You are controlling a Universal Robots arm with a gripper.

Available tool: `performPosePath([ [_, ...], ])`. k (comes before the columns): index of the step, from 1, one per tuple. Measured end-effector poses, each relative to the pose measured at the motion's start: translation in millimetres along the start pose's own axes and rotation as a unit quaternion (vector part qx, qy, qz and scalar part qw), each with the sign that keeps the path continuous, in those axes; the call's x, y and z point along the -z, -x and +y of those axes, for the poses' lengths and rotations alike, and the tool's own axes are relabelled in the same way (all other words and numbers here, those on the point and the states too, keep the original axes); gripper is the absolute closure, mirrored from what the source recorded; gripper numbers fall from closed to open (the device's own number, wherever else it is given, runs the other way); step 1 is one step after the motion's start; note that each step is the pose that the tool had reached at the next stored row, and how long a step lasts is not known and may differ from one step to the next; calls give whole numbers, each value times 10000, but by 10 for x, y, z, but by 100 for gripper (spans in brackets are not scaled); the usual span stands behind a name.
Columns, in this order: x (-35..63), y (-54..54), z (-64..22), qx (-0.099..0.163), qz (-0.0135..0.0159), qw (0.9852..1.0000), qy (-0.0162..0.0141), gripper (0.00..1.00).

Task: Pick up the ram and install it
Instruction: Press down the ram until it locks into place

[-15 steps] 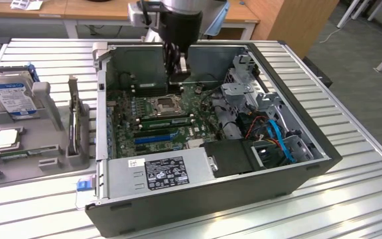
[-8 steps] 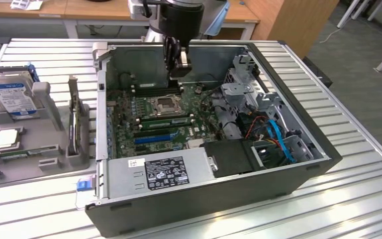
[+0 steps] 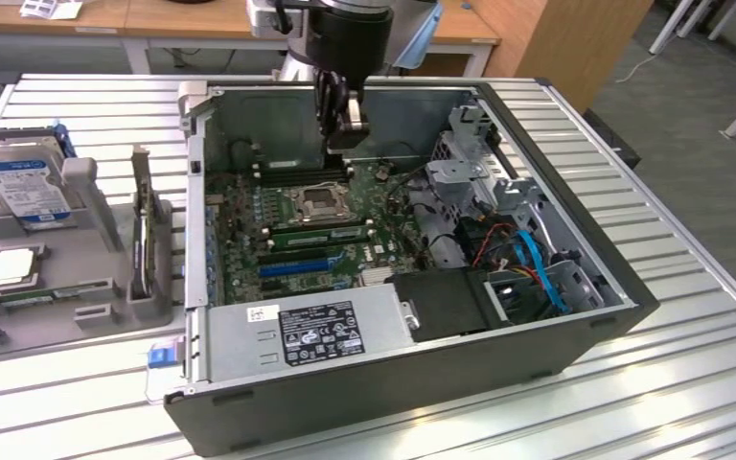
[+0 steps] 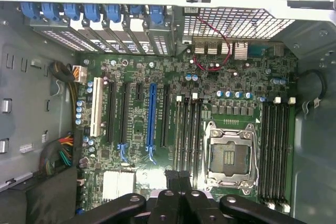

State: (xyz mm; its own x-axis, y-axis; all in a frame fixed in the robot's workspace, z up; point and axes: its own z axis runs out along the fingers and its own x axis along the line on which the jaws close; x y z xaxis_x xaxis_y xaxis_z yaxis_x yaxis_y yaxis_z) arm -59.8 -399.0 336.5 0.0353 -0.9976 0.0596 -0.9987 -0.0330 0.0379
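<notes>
— What did we make of the fingers (image 4: 171, 177)?

— We saw the two of them pressed together with nothing between. The gripper (image 3: 338, 132) hung above the motherboard (image 3: 242, 213), clear of it, pointing straight down from the one arm (image 3: 342, 34), which came in over the case's far wall.

— And the ram (image 3: 321, 233)?

— We counted two long green sticks, which we took for ram. One stood on edge in a slot just at 6 o'clock of the CPU socket (image 3: 321, 199) in the exterior view, apart from the gripper, which hung at 12 o'clock of that socket. We could not tell whether it was fully seated.

— What did the containers hold?

— We saw two. The open computer case (image 3: 406, 393) held the motherboard, one power supply (image 3: 304, 331) with a white label at 6 o'clock, and blue cables (image 3: 540, 273) at 4 o'clock. We counted seven blue clips (image 4: 92, 11) along one wall in the wrist view, and one blue slot (image 4: 151, 116).

— And outside the case?

— At 9 o'clock the grey tray (image 3: 35, 331) carried one hard drive (image 3: 23, 182) with a blue label, standing tilted, and one thin board (image 3: 150, 254) on edge.
</notes>
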Motion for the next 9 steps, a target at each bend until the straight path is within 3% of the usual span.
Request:
performPosePath([
  [4, 0, 0, 0, 58, 2, 10000, -3, 89],
  [9, 0, 0, 0, 513, 20, 9987, -31, 89],
])
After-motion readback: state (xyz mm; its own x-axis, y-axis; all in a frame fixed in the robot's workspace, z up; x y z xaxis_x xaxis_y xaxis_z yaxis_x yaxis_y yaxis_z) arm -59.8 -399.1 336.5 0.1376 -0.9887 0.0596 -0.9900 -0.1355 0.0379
